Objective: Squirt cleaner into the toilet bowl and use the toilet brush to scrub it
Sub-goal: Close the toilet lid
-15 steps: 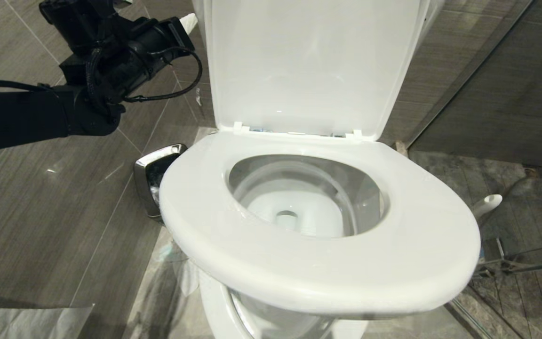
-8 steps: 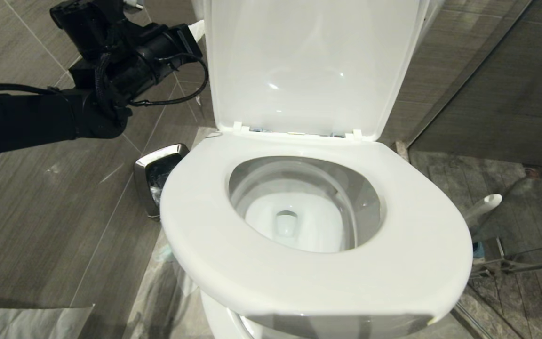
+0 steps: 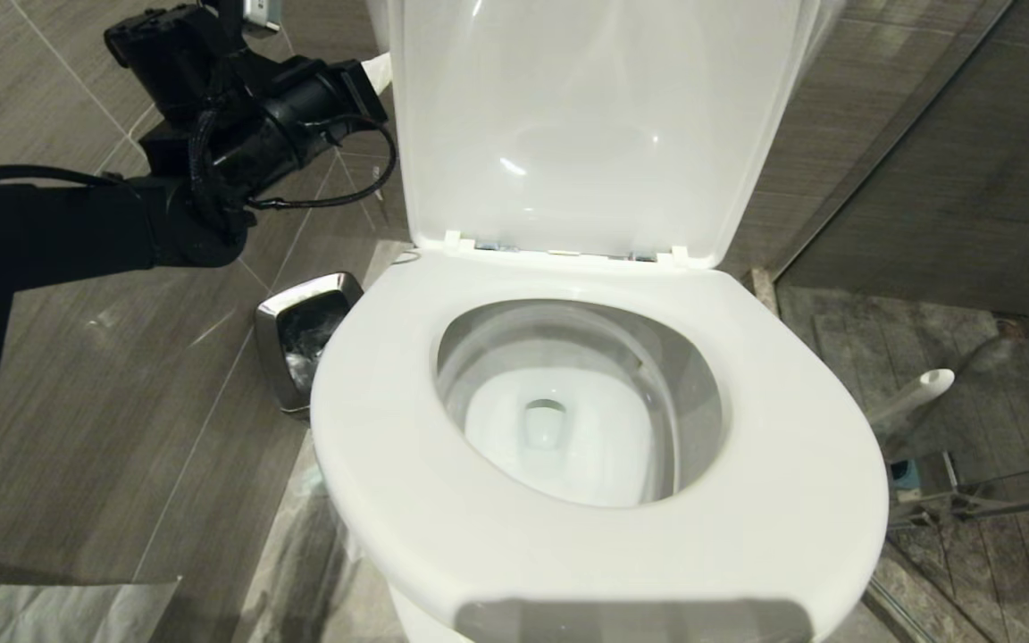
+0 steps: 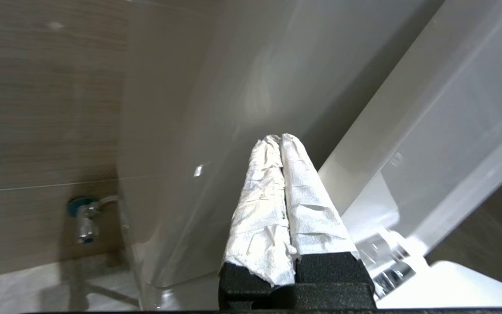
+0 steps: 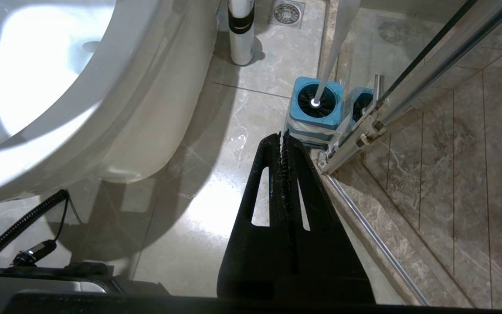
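Reaching up beside the raised lid (image 3: 586,125), the left gripper (image 4: 279,141) sits at the upper left of the head view with its 2 paper-wrapped fingers (image 4: 262,192) pressed together on nothing, their tips close to the white tank wall (image 4: 198,109) and the lid's edge. The toilet bowl (image 3: 559,429) lies open in the middle, seat (image 3: 389,429) still swinging down, and no cleaner bottle shows in either gripper, so the step in hand looks like closing the seat and lid. Doing it well probably means pushing the lid from behind with the shut fingers so it tips forward, and clearing the small steel waste bin (image 3: 300,335) just left of the seat. The right gripper (image 5: 282,141) hangs low beside the bowl's outer wall, its black fingers (image 5: 268,174) closed and empty, aimed toward the toilet brush (image 5: 338,30), whose handle stands in the blue-topped holder (image 5: 316,102) next to the shower door rail (image 5: 408,74). A white bottle with a black band (image 5: 241,26) stands on the floor behind the bowl; whether that is the cleaner I cannot tell. Any reach for brush or bottle should open the fingers first and avoid that metal rail.
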Robot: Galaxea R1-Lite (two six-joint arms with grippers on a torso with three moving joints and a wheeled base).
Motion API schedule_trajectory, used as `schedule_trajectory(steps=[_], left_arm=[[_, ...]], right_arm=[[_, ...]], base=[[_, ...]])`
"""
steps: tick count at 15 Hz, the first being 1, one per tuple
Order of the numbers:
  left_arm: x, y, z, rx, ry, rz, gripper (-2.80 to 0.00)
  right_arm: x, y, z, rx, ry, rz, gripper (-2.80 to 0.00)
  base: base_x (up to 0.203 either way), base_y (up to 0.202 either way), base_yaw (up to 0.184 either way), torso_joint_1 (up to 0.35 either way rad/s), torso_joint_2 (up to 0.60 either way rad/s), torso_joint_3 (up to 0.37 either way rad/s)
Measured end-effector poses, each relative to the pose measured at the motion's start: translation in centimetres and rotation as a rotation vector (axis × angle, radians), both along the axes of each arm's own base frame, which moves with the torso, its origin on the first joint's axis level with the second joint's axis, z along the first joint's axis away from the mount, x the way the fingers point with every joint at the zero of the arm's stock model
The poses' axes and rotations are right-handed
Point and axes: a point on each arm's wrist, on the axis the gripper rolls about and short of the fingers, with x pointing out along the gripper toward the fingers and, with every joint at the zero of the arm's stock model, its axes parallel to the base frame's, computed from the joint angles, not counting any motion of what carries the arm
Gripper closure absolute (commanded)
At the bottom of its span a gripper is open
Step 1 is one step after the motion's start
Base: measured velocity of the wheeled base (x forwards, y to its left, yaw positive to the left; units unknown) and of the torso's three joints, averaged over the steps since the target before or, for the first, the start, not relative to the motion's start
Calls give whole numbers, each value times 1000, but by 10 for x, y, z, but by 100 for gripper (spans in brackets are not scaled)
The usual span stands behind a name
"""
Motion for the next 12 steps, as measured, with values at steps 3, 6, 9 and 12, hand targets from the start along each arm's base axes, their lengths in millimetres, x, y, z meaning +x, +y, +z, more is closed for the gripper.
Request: schedule_trajectory(steps=[3,6,9,12], left_arm=[[-5,0,5,2,3,-73,0],[-10,0,4,18,26,-147,0],[-15,0,-3,55,58,-209,0],[-26,4,-18,94,137,-266,0]], right_arm=[[0,0,0,0,0,0,0],[0,0,0,0,0,0,0],[0,0,0,0,0,0,0],[0,0,0,0,1,0,0]], base=[[0,0,0,0,0,0],[0,0,0,0,0,0],[0,0,0,0,0,0],[0,0,0,0,0,0]])
